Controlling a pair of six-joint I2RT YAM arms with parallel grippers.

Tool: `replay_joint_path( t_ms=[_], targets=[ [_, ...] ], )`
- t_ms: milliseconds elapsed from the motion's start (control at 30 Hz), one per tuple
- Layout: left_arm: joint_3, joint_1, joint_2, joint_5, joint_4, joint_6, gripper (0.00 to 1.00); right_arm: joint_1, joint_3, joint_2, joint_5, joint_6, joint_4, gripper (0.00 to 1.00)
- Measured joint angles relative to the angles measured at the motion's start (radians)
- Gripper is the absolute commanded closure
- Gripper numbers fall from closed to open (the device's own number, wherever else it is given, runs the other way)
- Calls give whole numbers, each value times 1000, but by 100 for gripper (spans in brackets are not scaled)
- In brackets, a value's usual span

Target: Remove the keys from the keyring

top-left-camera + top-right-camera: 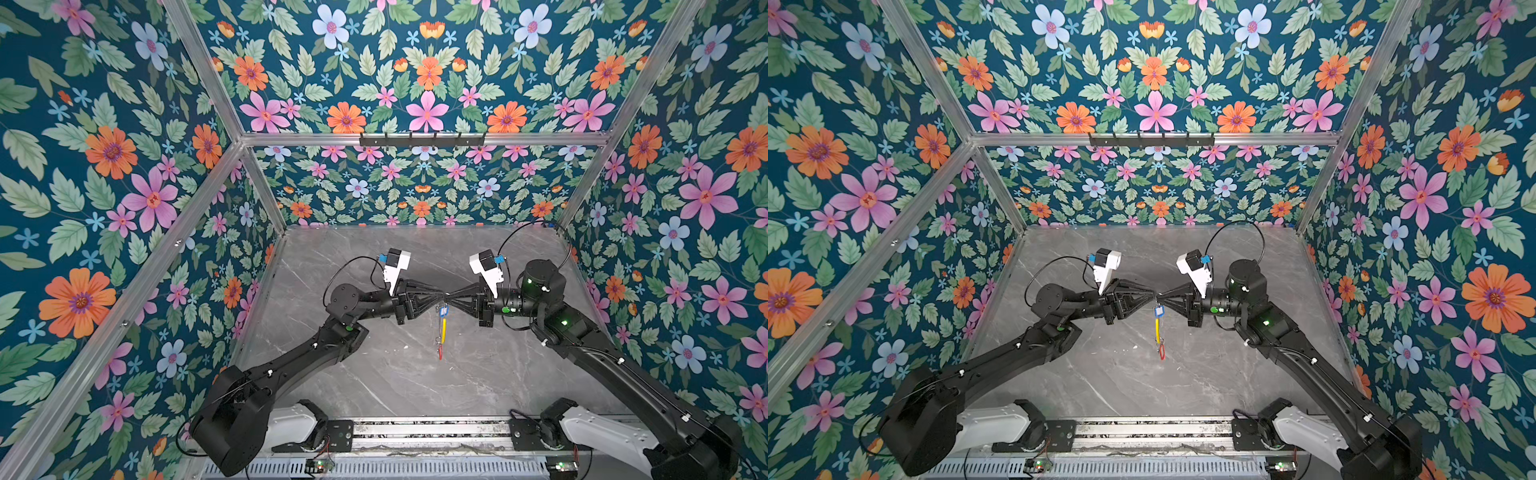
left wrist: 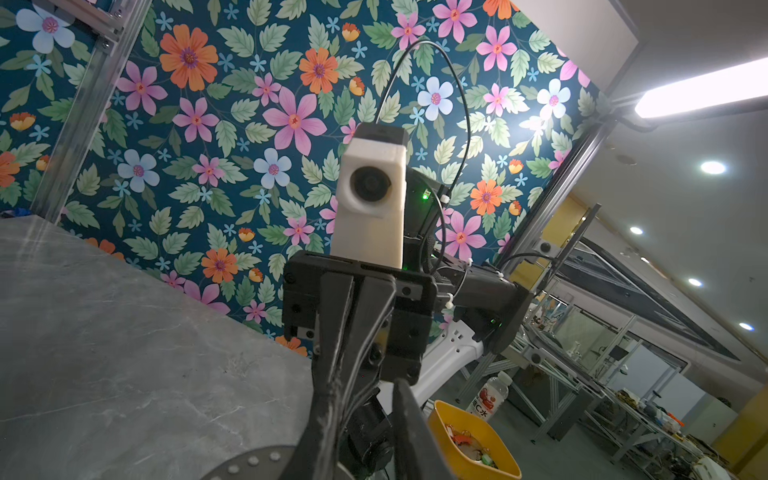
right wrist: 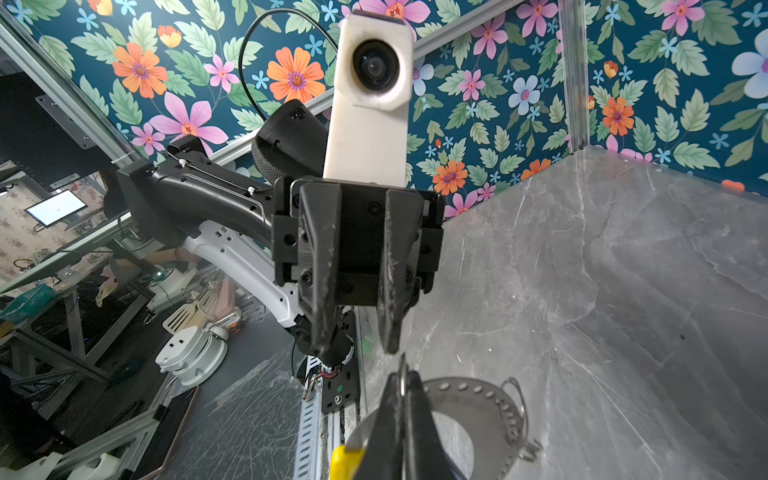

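You look straight at the right gripper [image 2: 337,386]: its dark fingers [image 2: 337,316] lie pressed together and reach toward your left gripper [image 2: 361,399], whose fingers [image 2: 409,424] stand a little apart. At the root of the right fingers sits a white camera housing [image 2: 370,208]. Past one left finger a yellow bowl [image 2: 438,424] holds small bits, with a bottle [image 2: 490,395] just beyond; on the fingers' other side spreads the grey marble table [image 2: 124,332].

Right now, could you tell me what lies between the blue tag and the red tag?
The yellow sleeve on the keyring hangs between the blue tag and the red tag, as both top views show.
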Motion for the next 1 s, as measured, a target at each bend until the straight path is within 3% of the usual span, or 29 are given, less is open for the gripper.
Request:
replay_joint_path(
  t_ms=[333, 533, 1000],
  targets=[
    [-3, 0, -55, -40, -145, 84, 69, 2, 2, -23, -10, 8, 0, 100],
    [5, 0, -69, -39, -184, 111, 74, 6, 2, -35, -20, 8, 0, 100],
    [0, 0, -42, 18, -93, 50, 80, 6, 16, -4, -15, 18, 7, 100]
  ],
)
